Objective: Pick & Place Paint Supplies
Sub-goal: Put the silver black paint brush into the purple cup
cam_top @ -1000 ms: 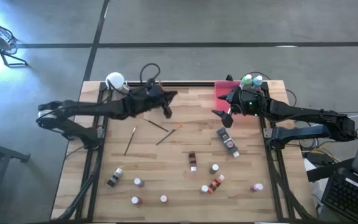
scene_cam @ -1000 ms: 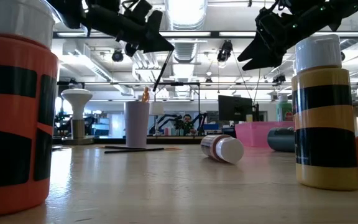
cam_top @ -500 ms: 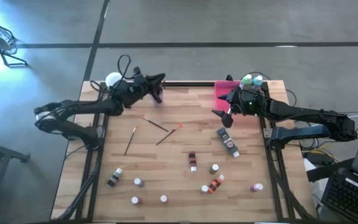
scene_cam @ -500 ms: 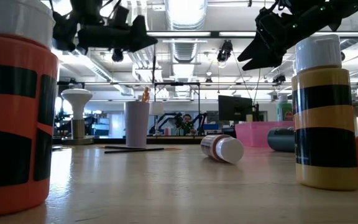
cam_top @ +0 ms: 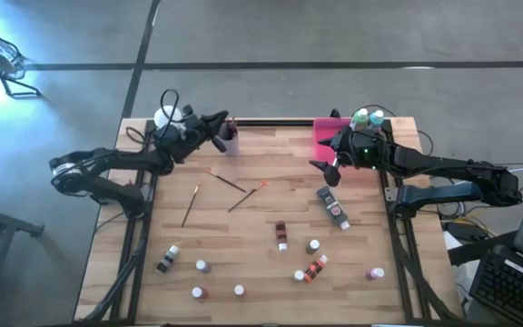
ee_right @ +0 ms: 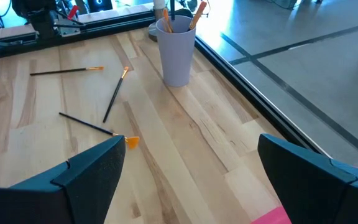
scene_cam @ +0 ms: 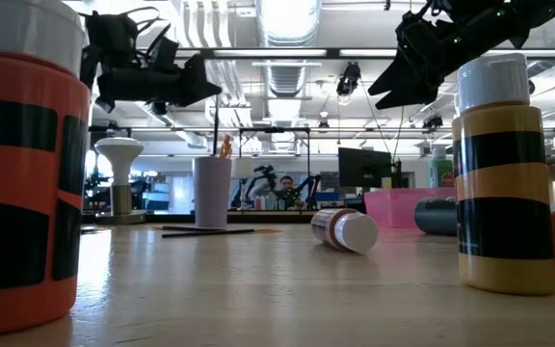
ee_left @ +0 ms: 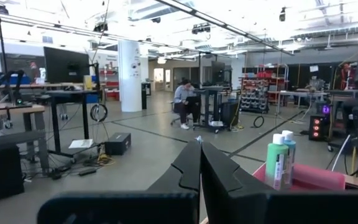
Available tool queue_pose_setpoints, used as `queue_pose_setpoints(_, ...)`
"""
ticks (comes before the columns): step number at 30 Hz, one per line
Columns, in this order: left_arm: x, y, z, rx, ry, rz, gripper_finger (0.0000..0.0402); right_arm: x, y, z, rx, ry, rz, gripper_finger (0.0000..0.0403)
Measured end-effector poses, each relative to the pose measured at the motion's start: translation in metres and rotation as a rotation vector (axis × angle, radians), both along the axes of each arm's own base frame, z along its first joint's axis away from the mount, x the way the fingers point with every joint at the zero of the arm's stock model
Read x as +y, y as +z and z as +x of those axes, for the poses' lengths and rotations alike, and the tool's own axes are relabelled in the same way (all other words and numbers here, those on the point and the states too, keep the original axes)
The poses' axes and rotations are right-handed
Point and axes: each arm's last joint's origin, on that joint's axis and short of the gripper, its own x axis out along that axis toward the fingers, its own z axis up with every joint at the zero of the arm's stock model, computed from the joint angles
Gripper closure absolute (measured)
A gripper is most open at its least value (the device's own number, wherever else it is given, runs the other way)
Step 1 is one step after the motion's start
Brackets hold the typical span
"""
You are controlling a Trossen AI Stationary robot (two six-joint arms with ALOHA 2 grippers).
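Left gripper [cam_top: 222,119] pinched shut on a brush [scene_cam: 216,133], hanging upright right over the cup [cam_top: 230,138]. Drop is straight down. Right gripper [cam_top: 325,168] spread wide, empty, beside the tray [cam_top: 327,128], well apart from cup.

Evenly bright under ceiling lights [scene_cam: 287,19]; soft near bottles [scene_cam: 17,164]; glare off the floor [ee_right: 229,15]; faint shadows on the surface [cam_top: 261,209].

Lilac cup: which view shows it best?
The right wrist view: the lilac cup stands upright, unobstructed, with brush handles inside. The high view shows it small beside the left end effector; the low view, distant; the left wrist view, not at all.
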Motion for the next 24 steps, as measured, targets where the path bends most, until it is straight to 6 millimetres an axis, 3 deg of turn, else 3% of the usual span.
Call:
queue_pose_setpoints(7,0.003,-0.006,0.000,0.023,0.022,0.009,0.0400,0.000,0.000,0.000,0.000,0.000,0.000,0.0040)
queue_pose_setpoints(24,0.018,-0.050,0.016,0.105,0.026,-0.098,0.0400,0.000,0.000,0.000,0.000,0.000,0.000,0.0039)
